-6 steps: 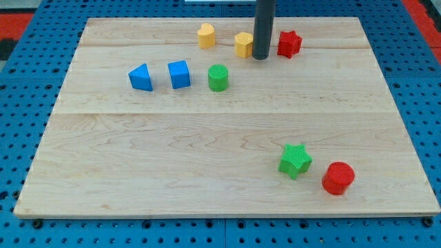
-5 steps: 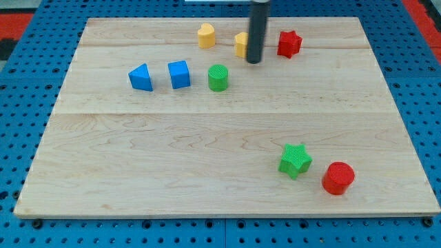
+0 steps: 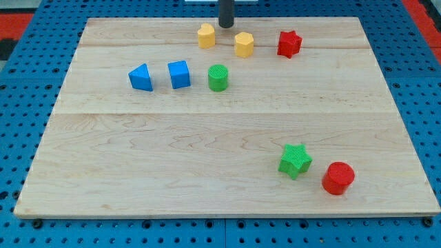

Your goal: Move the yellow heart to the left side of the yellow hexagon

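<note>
The yellow heart (image 3: 206, 35) lies near the view's top, just left of the yellow hexagon (image 3: 243, 44), with a small gap between them. My tip (image 3: 226, 25) is at the board's top edge, above and between the two yellow blocks, touching neither.
A red star (image 3: 289, 43) lies right of the hexagon. A blue triangle (image 3: 140, 77), a blue cube (image 3: 179, 74) and a green cylinder (image 3: 218, 78) stand in a row left of centre. A green star (image 3: 295, 160) and a red cylinder (image 3: 338, 178) lie at the lower right of the wooden board (image 3: 172, 158).
My tip has moved from between the yellow hexagon and the red star up and to the left, to the board's top edge. The blocks have not moved.
</note>
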Robot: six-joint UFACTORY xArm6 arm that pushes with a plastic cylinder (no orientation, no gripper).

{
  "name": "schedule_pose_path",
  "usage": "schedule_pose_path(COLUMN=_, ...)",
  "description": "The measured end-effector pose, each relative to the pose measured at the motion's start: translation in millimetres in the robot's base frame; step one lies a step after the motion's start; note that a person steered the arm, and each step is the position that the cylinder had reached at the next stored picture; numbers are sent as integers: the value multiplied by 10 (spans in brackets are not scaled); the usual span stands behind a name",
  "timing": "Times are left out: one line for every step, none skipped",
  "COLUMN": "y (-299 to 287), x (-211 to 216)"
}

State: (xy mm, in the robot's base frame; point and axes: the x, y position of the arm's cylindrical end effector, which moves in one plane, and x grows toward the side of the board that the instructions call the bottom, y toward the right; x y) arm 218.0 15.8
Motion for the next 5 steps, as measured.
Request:
schedule_pose_path(y=-240, x=119)
schedule_pose_path(y=-535, x=7)
schedule_pose_path(y=-859, x=-24)
schedule_pose_path(y=-885, x=122)
schedule_pose_path(y=-885, x=190)
